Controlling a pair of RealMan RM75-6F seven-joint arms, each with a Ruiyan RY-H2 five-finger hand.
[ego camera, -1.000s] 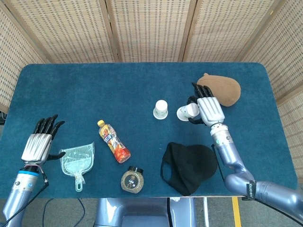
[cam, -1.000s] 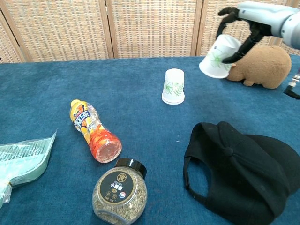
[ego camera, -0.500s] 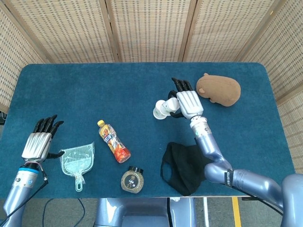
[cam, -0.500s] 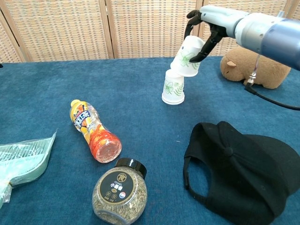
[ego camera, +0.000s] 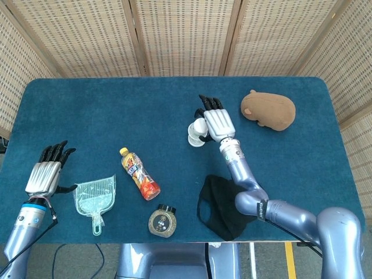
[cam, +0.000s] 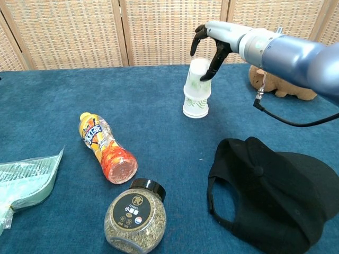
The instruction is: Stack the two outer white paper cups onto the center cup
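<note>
We look down on a blue table [ego camera: 116, 104] where our right hand [ego camera: 216, 119] reaches in from the near side and grips an upturned white paper cup [cam: 197, 74] from above, its dark fingers [cam: 216, 58] curled round the cup's upper part, and lowers it over the center cup [cam: 195, 107], which stands upturned on the cloth; the held cup sits partly over the lower one but looks a little tilted and, we judge, not yet pushed fully home. Our left hand [ego camera: 44, 174] hovers at the near left edge, holding nothing, its fingers apart, just beside a clear plastic dustpan [ego camera: 93, 199]. Around the work lie a black cap [cam: 275, 193], a brown plush toy [ego camera: 268, 109], an orange drink bottle [cam: 106, 148] on its side and a small jar of seeds [cam: 135, 216]. We see only these two cups on the table, so we cannot tell whether the center cup already carries the other outer one; as far as we can judge, this stacking is nearly done, with seating and letting go left
</note>
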